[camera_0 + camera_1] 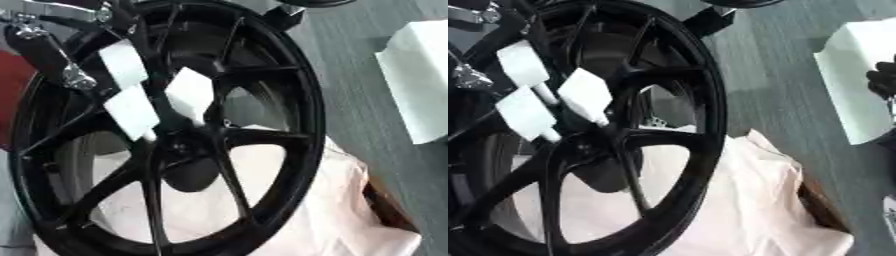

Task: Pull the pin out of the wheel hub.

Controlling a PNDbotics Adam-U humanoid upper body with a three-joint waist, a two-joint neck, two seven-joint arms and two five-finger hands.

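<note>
A large black wheel (166,135) fills most of the view, standing tilted on a pale pink cloth (745,200) that spills out past its lower rim onto the grey floor (359,65). The left arm comes in from the upper left, its black and silver links crossing the rim, and the left hand (175,107) reaches in at the hub (188,150); its fingers lie among the spokes, and I cannot tell whether they are wide, narrow or closed on anything. Three white blocks (584,92) on pale stems stand out of the hub just at that hand, close together with little gap between them. The right hand (883,80) shows only as a dark shape at the far right edge, against a white box (846,100), well apart from the wheel; its fingers look curled, holding nothing visible. Bare floor lies open between the rim and the box.
</note>
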